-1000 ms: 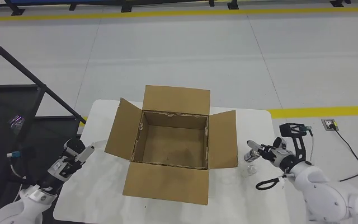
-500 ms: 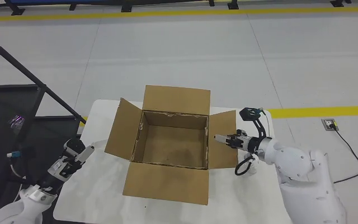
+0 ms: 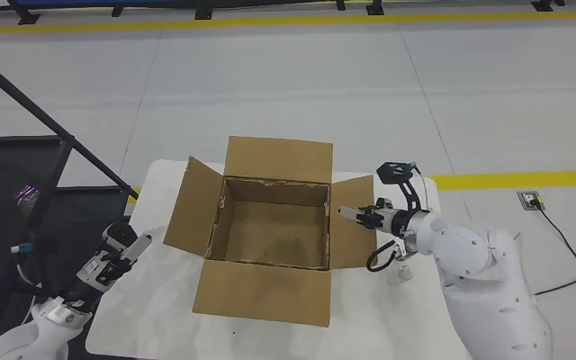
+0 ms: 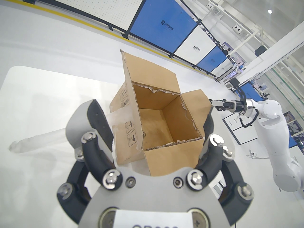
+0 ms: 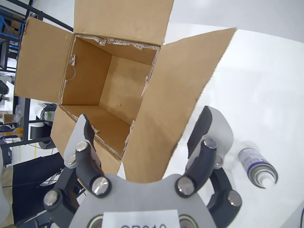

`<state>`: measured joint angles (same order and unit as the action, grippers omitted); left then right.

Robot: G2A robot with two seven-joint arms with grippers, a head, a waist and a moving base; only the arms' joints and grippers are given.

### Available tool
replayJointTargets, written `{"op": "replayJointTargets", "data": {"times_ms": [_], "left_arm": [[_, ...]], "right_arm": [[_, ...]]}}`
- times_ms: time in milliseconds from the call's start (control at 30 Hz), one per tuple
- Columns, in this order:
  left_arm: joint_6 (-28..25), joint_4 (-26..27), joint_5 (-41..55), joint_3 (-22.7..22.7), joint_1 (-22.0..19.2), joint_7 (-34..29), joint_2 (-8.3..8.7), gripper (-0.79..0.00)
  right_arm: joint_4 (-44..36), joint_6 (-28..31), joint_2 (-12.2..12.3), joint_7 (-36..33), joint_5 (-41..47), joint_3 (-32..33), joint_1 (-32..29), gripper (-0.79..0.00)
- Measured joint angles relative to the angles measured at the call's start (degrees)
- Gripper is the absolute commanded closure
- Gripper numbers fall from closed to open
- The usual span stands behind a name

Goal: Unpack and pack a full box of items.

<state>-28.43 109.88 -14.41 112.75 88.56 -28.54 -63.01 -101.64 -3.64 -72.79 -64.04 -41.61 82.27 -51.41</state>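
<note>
A: What's new at the box (image 3: 270,229)?
B: A second ago the right gripper (image 3: 344,213) hung out by the table's right edge. Now it has swung in to the right flap (image 3: 354,247), and the whole box has slid a little to the left, so I judge it is nudging or lining up on that flap.
A: Is it gripping?
B: No, its fingers (image 5: 86,129) stand well apart, with the flap's near corner poking between them. Whether a pad touches the cardboard I cannot tell.
A: And the left gripper (image 3: 141,241)?
B: Unmoved at the near left edge of the table (image 3: 180,175), spread wide too, holding nothing, aimed at the box.
A: What's inside?
B: Nothing: bare cardboard floor and walls, all four flaps folded out. So unpacking looks done, and packing is what's left.
A: With what?
B: A can (image 5: 257,167) sits on the table just right of the box, near the right arm. On the left side a pale see-through strip (image 4: 42,138), maybe film, lies against the box wall. Both are outside the box
</note>
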Motion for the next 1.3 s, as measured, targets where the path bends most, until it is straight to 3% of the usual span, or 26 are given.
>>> {"op": "replayJointTargets", "data": {"times_ms": [333,1000,1300], "left_arm": [[0.0,0.0,0.0,0.0,0.0,0.0,0.00,-0.785],[0.0,0.0,0.0,0.0,0.0,0.0,0.00,-0.785],[0.0,0.0,0.0,0.0,0.0,0.0,0.00,-0.785]], "right_arm": [[-16.1,-0.1,1.9,-2.0,-0.5,10.8,-10.9,-0.785],[-15.8,-0.1,1.8,-1.9,-0.4,10.8,-10.8,-0.785],[-15.4,3.6,2.9,1.5,-3.9,14.4,-17.1,-0.785]]}}
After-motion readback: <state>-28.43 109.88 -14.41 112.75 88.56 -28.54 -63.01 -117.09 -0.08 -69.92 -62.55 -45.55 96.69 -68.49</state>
